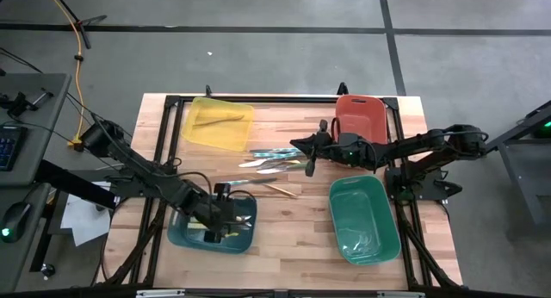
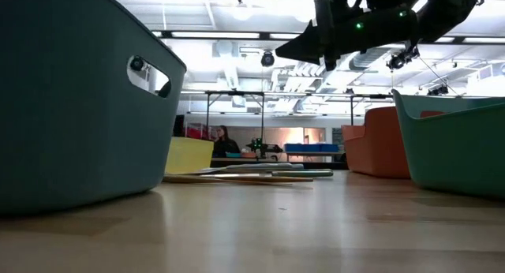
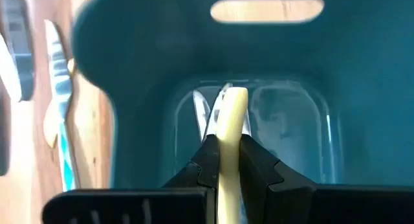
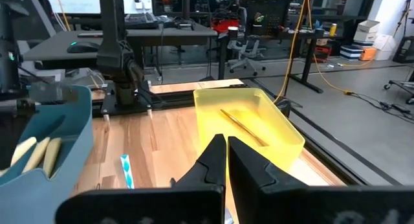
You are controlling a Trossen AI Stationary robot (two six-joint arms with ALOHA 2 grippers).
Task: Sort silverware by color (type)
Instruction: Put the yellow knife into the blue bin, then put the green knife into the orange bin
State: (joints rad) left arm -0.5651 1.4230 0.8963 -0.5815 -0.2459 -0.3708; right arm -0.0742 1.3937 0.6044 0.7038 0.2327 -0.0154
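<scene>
a: where is your left tool?

b: my left tool (image 3: 225, 160) is down in the blue bin (image 1: 176, 233) at the counter's (image 1: 284, 246) near left; its fingers (image 3: 206, 160) pinch a cream utensil (image 3: 229, 130) that stands up between them; something pale and shiny lies on the bin floor behind it, i cannot tell what.

a: and the right?

b: my right tool (image 4: 226, 153) hangs above the counter's middle, fingers pressed together, nothing in them; it faces the yellow bin (image 4: 249, 123).

a: the rest of the silverware?

b: a loose cluster (image 1: 277, 163) lies on the wood between the yellow bin and the green bin (image 1: 366, 220); a tan piece (image 4: 240, 127) rests in the yellow bin; the red bin (image 1: 360, 117) sits at the far right.
</scene>
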